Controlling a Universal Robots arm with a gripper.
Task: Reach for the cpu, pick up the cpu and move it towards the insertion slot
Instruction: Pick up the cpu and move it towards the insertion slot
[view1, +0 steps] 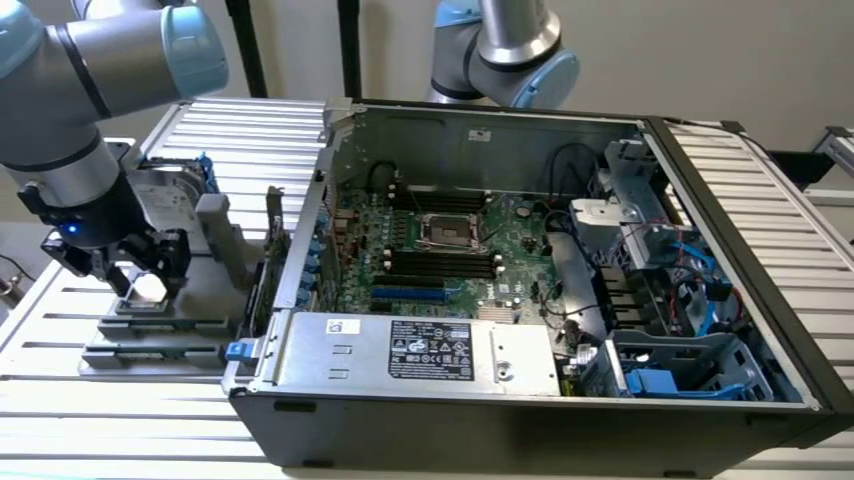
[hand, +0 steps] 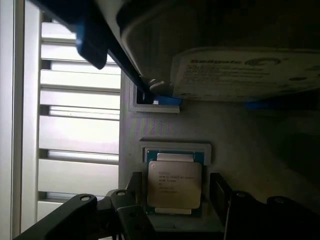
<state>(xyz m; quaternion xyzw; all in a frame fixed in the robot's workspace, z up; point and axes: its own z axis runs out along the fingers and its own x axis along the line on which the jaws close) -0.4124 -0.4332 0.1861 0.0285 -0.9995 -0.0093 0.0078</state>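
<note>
pincer (hand: 176, 186): wide, low, ready for a side grip
cpu (hand: 174, 179): between the jaws, flat in holder (hand: 175, 148)
slot (view1: 447, 231): well apart

I'm working in what looks like a robotics lab: a ribbed white metal slatted table (view1: 120, 430) carries an opened grey steel desktop computer case (view1: 534, 420), green motherboard (view1: 514, 225) exposed, with a grey-and-blue jointed robot arm (view1: 94, 60) at ten o'clock, bare pale wall (view1: 747, 60) behind.

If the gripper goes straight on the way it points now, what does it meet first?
Probably the cpu, lying in its grey holder right under the open gripper; the remaining gap is unclear.
</note>
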